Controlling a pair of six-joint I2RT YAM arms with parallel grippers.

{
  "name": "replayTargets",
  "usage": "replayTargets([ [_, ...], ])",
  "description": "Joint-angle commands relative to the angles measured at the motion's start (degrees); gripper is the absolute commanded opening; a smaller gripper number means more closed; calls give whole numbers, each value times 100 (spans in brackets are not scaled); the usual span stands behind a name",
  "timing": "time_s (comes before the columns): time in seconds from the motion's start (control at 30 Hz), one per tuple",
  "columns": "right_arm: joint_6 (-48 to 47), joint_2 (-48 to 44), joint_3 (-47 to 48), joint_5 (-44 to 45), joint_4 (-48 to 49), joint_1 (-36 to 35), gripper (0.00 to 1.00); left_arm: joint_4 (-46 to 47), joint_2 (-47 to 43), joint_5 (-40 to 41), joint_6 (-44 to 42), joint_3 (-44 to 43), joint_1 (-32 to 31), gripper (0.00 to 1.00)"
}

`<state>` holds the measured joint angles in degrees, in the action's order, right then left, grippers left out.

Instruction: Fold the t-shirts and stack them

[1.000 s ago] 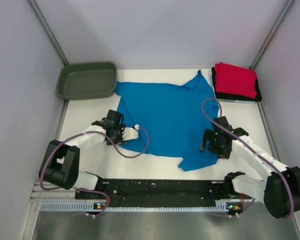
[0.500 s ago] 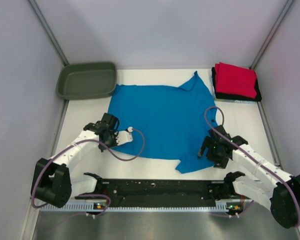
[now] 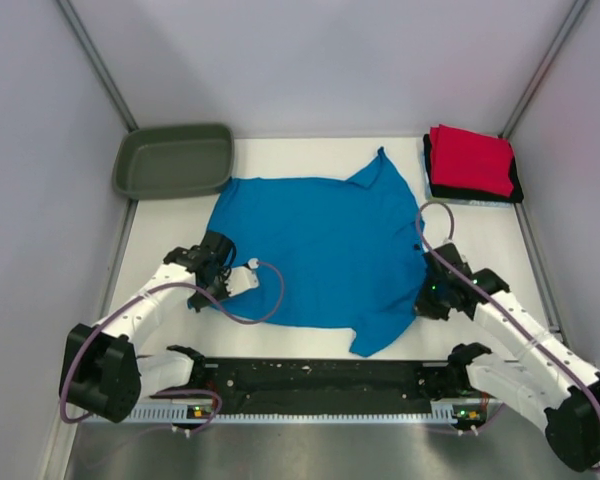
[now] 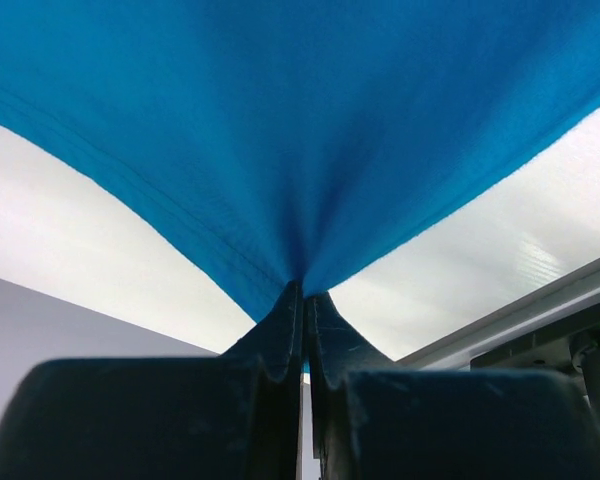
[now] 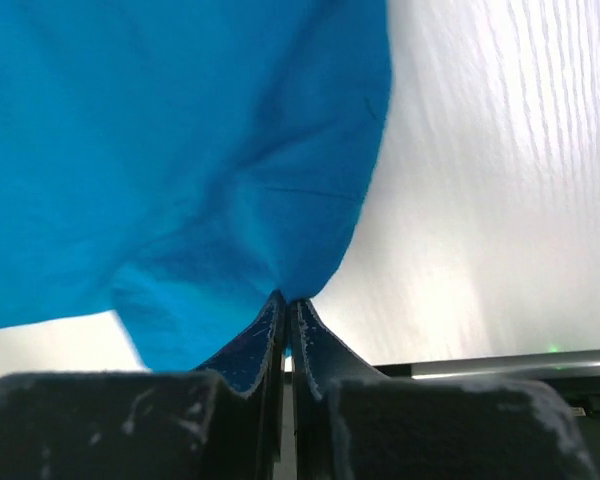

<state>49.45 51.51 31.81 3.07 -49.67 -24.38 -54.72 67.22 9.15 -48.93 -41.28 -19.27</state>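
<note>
- The left gripper (image 4: 302, 296) is clamping shut on the blue shirt (image 3: 315, 250), pinching its left edge, and the cloth is fanning out in tight folds from the fingertips.
- The right gripper (image 5: 285, 300) is clenching the same shirt at its right edge, just above the near sleeve.
- The blue shirt is lying spread across the middle of the table (image 3: 480, 245), its collar pointing toward the right.
- The red shirt (image 3: 470, 158) is sitting folded on a black shirt (image 3: 429, 165) in the far right corner, well apart from both grippers.
- The tub (image 3: 173, 160) is resting at the far left, just beside the blue shirt's corner.
</note>
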Motion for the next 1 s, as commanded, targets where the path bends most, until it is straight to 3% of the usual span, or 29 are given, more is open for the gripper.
replayTargets([
  [0.0,-471,-54,1009,54,-105,-40,0,-13,-25,114,129,-249,11,0],
  [0.23,-1490,2395,2433,-281,677,-119,0,277,414,-1,199,-486,11,0],
  [0.4,-1930,3838,3636,-816,862,-277,22,330,529,8,226,-504,11,0],
  [0.53,-2264,4542,4385,-1404,854,-489,33,322,643,43,287,-592,11,0],
  [0.63,-2466,4405,4439,-1740,828,-506,37,321,652,35,313,-618,11,0],
  [0.8,-2695,3271,3895,-397,257,-489,57,321,643,-36,305,-618,11,0],
  [0.97,-2301,2471,2544,-289,-17,-191,58,313,635,-45,331,-610,11,0],
])
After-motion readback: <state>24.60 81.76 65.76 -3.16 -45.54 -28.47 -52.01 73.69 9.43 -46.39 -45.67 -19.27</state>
